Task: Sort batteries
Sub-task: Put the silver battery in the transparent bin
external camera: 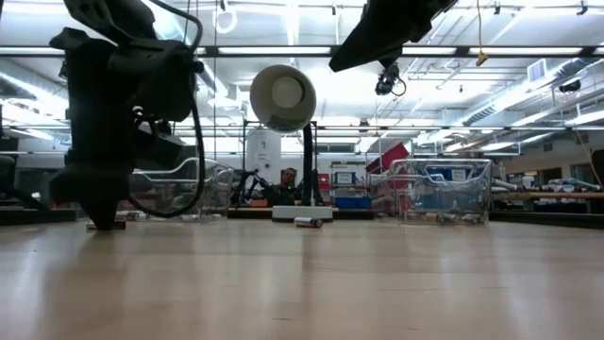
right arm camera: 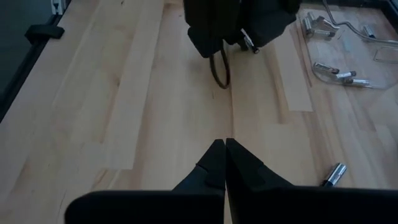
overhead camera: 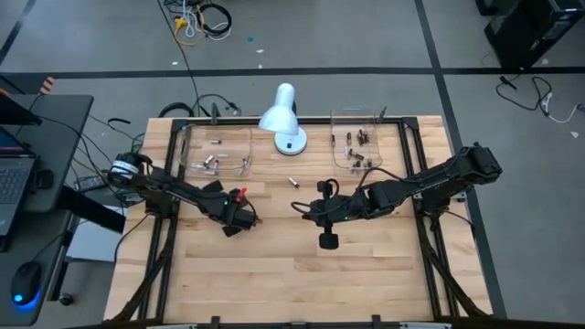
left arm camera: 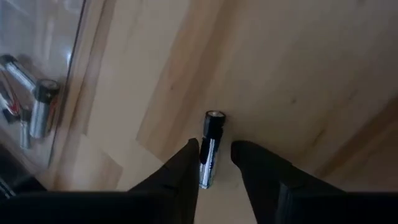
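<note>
Left gripper (left arm camera: 215,155): it is down at the wooden table (overhead camera: 274,274), on the left side. Its two fingers (left arm camera: 180,171) sit on each side of a dark battery (left arm camera: 210,146). The fingers are close around the battery, but it is hard to tell if they squeeze it yet. The battery lies flat on the wood.

Right gripper (right arm camera: 224,155): it is up over the middle of the table. Its fingers are pressed together with nothing between them.

Loose battery (overhead camera: 293,181): one small battery lies alone on the wood, just in front of the lamp (overhead camera: 282,117). The low view shows it too (external camera: 308,223), lying on its side. The right wrist view also shows it (right arm camera: 334,175), near the right gripper.

Left tray (overhead camera: 187,146): a clear tray at the back of the table, on the left. A few silver batteries (overhead camera: 212,163) lie in it. The left wrist view shows some of them (left arm camera: 41,107) behind the clear wall.

Right tray (overhead camera: 340,117): a clear tray at the back, on the right. Darker batteries (overhead camera: 358,139) lie in it.

Lamp: white, stands between the two trays at the back.

Desk (overhead camera: 55,155): a dark desk stands beside the table on the left, with a mouse (overhead camera: 26,277) near it.
</note>
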